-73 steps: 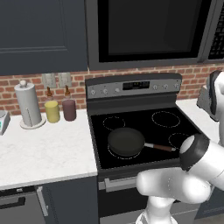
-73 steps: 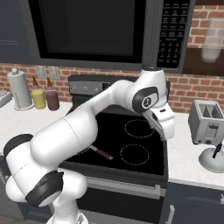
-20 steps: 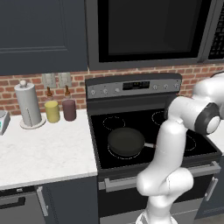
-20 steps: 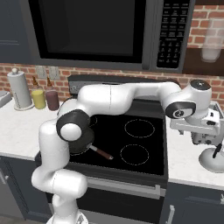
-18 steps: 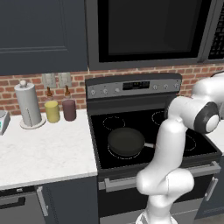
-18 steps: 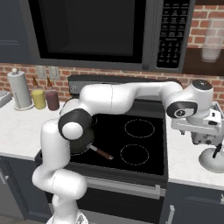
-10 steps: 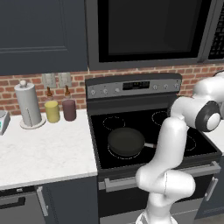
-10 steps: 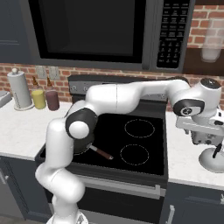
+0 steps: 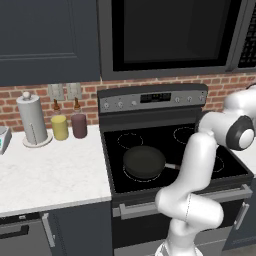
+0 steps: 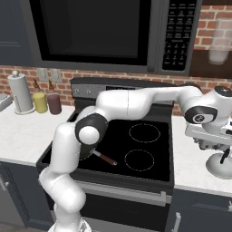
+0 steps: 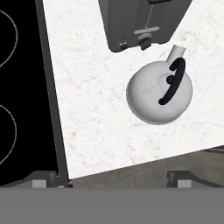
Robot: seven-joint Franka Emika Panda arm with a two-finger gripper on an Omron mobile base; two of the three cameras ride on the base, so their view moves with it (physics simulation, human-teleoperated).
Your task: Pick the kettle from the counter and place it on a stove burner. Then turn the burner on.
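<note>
Kettle (image 11: pixel 159 92) sits on the white counter (image 11: pixel 94 100), seen from above in the hand view at about two o'clock from centre, its dark arched handle over the top and its spout pointing to one o'clock. At nine o'clock from it lies the black cooktop (image 11: pixel 22 96) with the pale ring of a stove burner (image 11: pixel 14 127) at the left edge. At twelve o'clock, just beside the kettle, stands the silver toaster (image 11: pixel 140 22). The gripper (image 11: pixel 112 180) hangs above the counter, its jaws spread wide and holding nothing, the tips at six o'clock.
</note>
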